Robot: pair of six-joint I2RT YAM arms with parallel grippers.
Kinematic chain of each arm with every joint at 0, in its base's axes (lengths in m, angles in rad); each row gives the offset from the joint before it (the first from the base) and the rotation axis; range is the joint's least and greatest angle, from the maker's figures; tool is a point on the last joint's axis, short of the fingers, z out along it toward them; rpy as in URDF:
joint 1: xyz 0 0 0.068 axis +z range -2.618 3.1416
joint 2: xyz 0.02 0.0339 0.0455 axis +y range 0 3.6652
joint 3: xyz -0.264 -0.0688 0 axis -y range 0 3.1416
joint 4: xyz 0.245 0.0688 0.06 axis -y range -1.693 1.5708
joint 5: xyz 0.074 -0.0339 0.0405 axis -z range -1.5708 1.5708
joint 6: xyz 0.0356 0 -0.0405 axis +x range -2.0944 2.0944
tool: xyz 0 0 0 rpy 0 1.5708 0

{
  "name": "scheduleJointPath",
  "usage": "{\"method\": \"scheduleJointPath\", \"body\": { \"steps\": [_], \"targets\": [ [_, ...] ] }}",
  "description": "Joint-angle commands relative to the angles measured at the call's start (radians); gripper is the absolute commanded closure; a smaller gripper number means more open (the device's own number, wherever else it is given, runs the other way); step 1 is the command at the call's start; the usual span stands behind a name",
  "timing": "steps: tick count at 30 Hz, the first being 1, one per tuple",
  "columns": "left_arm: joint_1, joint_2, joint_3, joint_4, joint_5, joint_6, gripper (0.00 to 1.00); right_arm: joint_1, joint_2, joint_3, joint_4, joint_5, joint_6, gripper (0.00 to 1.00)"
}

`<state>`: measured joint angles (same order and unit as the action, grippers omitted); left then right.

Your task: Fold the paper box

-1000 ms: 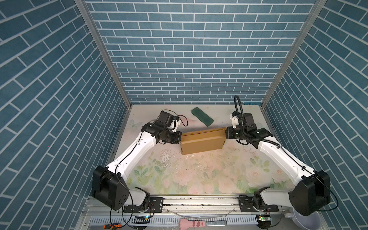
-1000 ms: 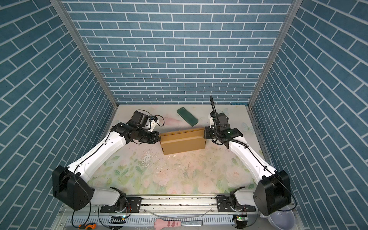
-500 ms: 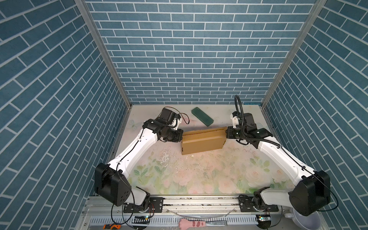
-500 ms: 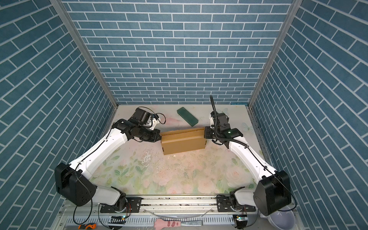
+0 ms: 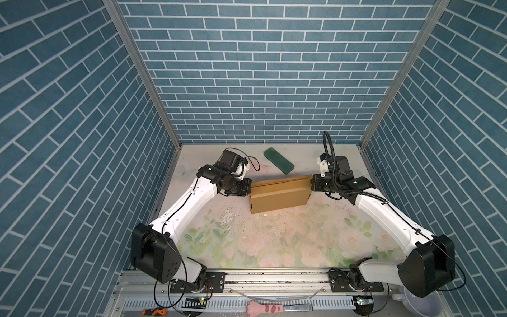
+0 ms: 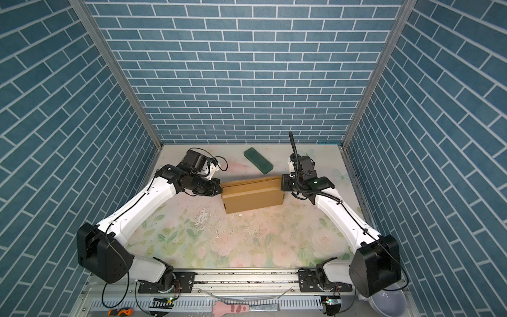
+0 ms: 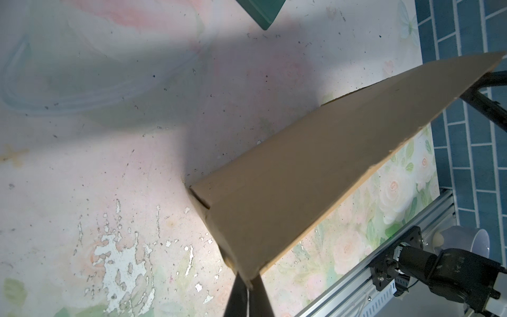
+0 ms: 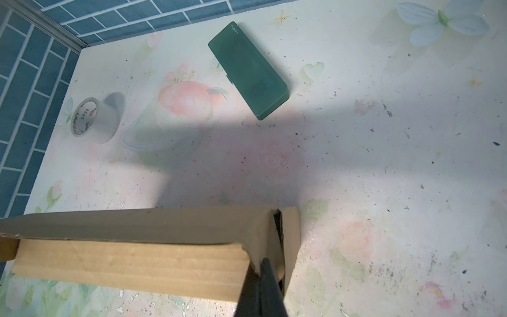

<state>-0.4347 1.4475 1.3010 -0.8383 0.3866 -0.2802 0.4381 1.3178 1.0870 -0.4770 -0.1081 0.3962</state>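
The paper box is a folded brown cardboard mailer lying in the back middle of the floral table. My left gripper is at its left end. In the left wrist view the two dark fingers pinch a corner of the box, with only a thin slit between them. My right gripper is at the right end. In the right wrist view its fingers are shut on the edge of the box's end flap.
A dark green flat block lies just behind the box. A tape roll stands near the back left corner. At the front rail lie a screwdriver and a pink paw tool; a grey bowl sits front right.
My left arm's wrist and elbow have shifted slightly while its gripper stays at the box's left end. The box and the right arm have held still.
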Motion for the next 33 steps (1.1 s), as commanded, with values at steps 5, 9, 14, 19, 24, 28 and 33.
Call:
{"method": "scheduleJointPath", "body": {
  "steps": [5, 9, 14, 19, 24, 28, 33],
  "targets": [
    [-0.003, -0.031, -0.004, 0.017, 0.013, -0.035, 0.72, 0.005, 0.038, -0.028, -0.107, -0.001, 0.0, 1.0],
    [-0.006, -0.037, -0.007, 0.027, -0.001, -0.054, 0.71, 0.006, 0.041, -0.03, -0.106, -0.005, 0.003, 1.0],
    [-0.009, -0.006, 0.023, -0.019, -0.042, -0.036, 0.73, 0.006, 0.043, -0.024, -0.109, -0.007, -0.005, 1.0],
    [-0.016, 0.019, 0.044, -0.077, -0.076, -0.004, 0.73, 0.005, 0.044, -0.027, -0.105, -0.006, -0.006, 1.0],
    [-0.019, 0.035, 0.048, -0.067, -0.072, -0.007, 0.78, 0.005, 0.046, -0.028, -0.104, -0.008, -0.006, 1.0],
    [-0.019, 0.04, 0.062, -0.059, -0.056, -0.012, 0.88, 0.005, 0.043, -0.032, -0.105, -0.005, -0.008, 1.0],
    [-0.018, 0.037, 0.092, -0.041, -0.015, -0.031, 0.94, 0.005, 0.044, -0.037, -0.101, -0.007, -0.008, 1.0]
  ]
}}
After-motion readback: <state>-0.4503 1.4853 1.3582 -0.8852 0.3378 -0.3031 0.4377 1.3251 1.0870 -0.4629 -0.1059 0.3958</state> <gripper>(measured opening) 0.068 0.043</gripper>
